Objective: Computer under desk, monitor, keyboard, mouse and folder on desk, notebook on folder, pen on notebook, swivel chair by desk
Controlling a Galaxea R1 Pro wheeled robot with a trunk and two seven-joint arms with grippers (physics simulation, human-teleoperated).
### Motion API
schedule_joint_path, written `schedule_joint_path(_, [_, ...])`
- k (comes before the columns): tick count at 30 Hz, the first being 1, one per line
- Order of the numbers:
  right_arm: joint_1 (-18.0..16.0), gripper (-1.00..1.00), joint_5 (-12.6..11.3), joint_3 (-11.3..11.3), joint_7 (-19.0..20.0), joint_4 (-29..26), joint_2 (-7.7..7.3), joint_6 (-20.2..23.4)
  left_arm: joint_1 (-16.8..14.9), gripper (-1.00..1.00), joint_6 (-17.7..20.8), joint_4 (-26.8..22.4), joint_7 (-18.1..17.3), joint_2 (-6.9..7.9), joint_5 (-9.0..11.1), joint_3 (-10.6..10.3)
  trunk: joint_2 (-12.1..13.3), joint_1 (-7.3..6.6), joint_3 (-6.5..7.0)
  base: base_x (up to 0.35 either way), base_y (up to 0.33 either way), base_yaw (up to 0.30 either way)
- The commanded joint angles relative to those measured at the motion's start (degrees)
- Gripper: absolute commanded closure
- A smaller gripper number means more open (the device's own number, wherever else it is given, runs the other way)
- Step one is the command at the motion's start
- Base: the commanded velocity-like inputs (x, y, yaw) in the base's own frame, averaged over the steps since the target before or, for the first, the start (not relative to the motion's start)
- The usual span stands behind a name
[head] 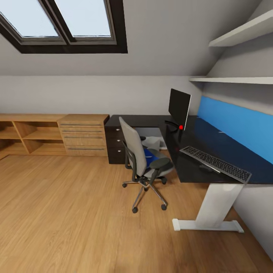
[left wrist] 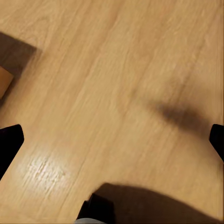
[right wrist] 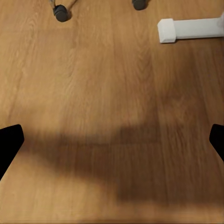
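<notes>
Where the head view takes in the bedroom, the desk [head: 151,120] occupies the right half of the frame, its black top running along a blue wall panel [head: 242,125] and carried on a white leg [head: 218,206]. The monitor [head: 179,106] stands upright on the desk at centre right, and the keyboard [head: 215,163] lies flat on the desk top nearer the lower right, well apart from the monitor. The swivel chair [head: 142,161] stands on the wooden floor [head: 68,212] just beside the desk edge, with the blue folder [head: 149,154] lying on its seat. A light wooden drawer chest [head: 83,134] sits at centre left. In the left wrist view, the left gripper [left wrist: 112,140] has its two dark fingertips [left wrist: 9,140] at opposite frame edges, spread wide, holding nothing, over bare floor. In the right wrist view, the right gripper [right wrist: 112,140] is likewise spread wide and empty above the floor; the desk's white foot [right wrist: 186,29] appears at upper right and two chair casters [right wrist: 60,12] along the top edge.
</notes>
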Motion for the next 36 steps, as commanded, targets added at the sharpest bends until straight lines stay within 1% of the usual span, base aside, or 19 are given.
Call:
schedule_joint_path(1, [-0.04, -1.00, -0.64, 0.49, -0.06, 0.09, -0.02, -0.24, 0.02, -1.00, -0.11, -0.04, 0.16, -0.09, 0.52, -0.15, -0.44, 0.23, -0.23, 0.000, 0.000, 0.000])
schedule_joint_path(5, [-0.08, -1.00, -0.76, 0.33, -0.12, -0.16, -0.78, -0.22, 0.02, -1.00, -0.17, -0.31, 0.15, -0.57, 0.48, -0.12, -2.04, 1.10, -0.95, 0.000, 0.000, 0.000])
schedule_joint_path(6, [-0.11, -1.00, -0.82, 0.32, -0.14, -0.26, -1.63, -0.24, 0.02, -1.00, -0.16, -0.98, 0.07, -1.15, 0.40, -0.32, -2.44, 1.32, -1.12, 0.000, 0.000, 0.000])
schedule_joint_path(9, [-0.13, -1.00, -0.70, 0.34, -0.14, -0.29, -1.92, -0.63, 0.02, -1.00, 0.06, -2.35, 0.14, -1.92, 0.29, -0.67, -3.65, 1.98, -1.66, 0.000, 0.000, 0.000])
schedule_joint_path(10, [-0.22, -1.00, -0.56, 0.45, -0.16, -1.59, -1.64, -0.31, 0.04, -1.00, 1.48, -7.68, 0.26, -3.81, -2.05, -0.85, -4.05, 2.20, -1.84, 0.000, 0.000, 0.000])
schedule_joint_path(12, [-0.35, -1.00, -0.51, 0.47, -0.23, -3.16, -1.28, 0.14, 0.04, -1.00, 3.43, -10.11, 0.27, -4.09, -2.84, -0.85, -4.85, 2.64, -2.20, 0.000, 0.000, 0.000])
schedule_joint_path(15, [-2.55, -1.00, -0.45, 0.55, -1.36, -8.96, -0.43, 6.15, 0.04, -1.00, 14.57, -18.29, 1.69, -4.46, -3.82, -0.85, -6.05, 3.30, -2.74, 0.000, 0.000, 0.000])
schedule_joint_path(16, [-4.46, -1.00, -0.44, 0.57, -2.31, -11.33, -0.29, 10.96, -0.13, -1.00, 20.58, -21.79, 3.25, -4.51, -3.92, -0.86, -6.45, 3.52, -2.92, 0.000, 0.000, 0.000])
schedule_joint_path(17, [-5.61, -1.00, -0.43, 0.58, -2.86, -12.33, -0.22, 13.62, -0.34, -1.00, 23.45, -23.64, 4.11, -4.55, -3.96, -0.84, -6.85, 3.74, -3.10, 0.000, 0.000, 0.000])
schedule_joint_path(18, [-8.25, -1.00, -0.40, 0.59, -3.84, -13.90, -0.08, 18.92, -0.96, -1.00, 28.35, -27.84, 5.70, -4.65, -4.00, -0.81, -7.26, 3.96, -3.28, 0.000, 0.000, 0.000])
schedule_joint_path(22, [-14.33, -1.00, -0.44, 0.65, -5.15, -15.74, 0.28, 26.78, -2.07, -1.00, 34.24, -37.17, 7.64, -4.96, -4.02, -0.82, -8.86, 4.84, -4.00, 0.000, 0.000, 0.000])
schedule_joint_path(23, [-17.41, -1.00, -0.46, 0.69, -5.55, -16.17, 0.76, 29.32, -2.41, -1.00, 36.07, -41.62, 8.13, -5.34, -4.02, -0.83, -9.26, 5.06, -4.18, 0.000, 0.000, 0.000])
schedule_joint_path(26, [-21.79, -1.00, -0.41, 0.74, -5.91, -16.44, 1.98, 32.50, -3.04, -1.00, 39.16, -47.12, 8.55, -6.14, -4.03, -0.84, -10.46, 5.72, -4.72, 0.000, 0.000, 0.000])
schedule_joint_path(27, [-24.40, -1.00, -0.38, 0.76, -6.15, -16.46, 2.86, 34.67, -4.00, -1.00, 41.93, -49.74, 8.71, -6.80, -4.06, -0.85, -10.87, 5.94, -4.89, 0.000, 0.000, 0.000])
schedule_joint_path(30, [-27.74, -1.00, -0.30, 0.77, -6.65, -16.51, 3.93, 38.26, -6.16, -1.00, 46.58, -52.07, 8.85, -7.92, -4.06, -0.85, -12.07, 6.59, -5.43, 0.000, 0.000, 0.000])
schedule_joint_path(31, [-29.45, -1.00, -0.21, 0.78, -7.01, -16.61, 4.38, 40.68, -7.73, -1.00, 49.42, -52.85, 8.95, -8.89, -4.06, -0.85, -12.47, 6.81, -5.61, 0.000, 0.000, 0.000])
schedule_joint_path(33, [-30.76, -1.00, -0.13, 0.78, -7.29, -16.75, 4.69, 42.74, -9.16, -1.00, 51.61, -53.25, 9.03, -10.02, -4.08, -0.87, -13.27, 7.25, -5.97, 0.000, 0.000, 0.000])
schedule_joint_path(34, [-31.73, -1.00, -0.07, 0.79, -7.50, -16.83, 4.87, 44.29, -10.43, -1.00, 53.05, -53.30, 9.08, -11.08, -4.13, -0.90, -13.67, 7.47, -6.15, 0.000, 0.000, 0.000])
schedule_joint_path(36, [-32.46, -1.00, -0.04, 0.79, -7.64, -16.87, 4.97, 45.31, -11.63, -1.00, 54.02, -53.18, 9.11, -11.85, -4.15, -1.01, -14.48, 7.91, -6.51, 0.000, 0.000, 0.000])
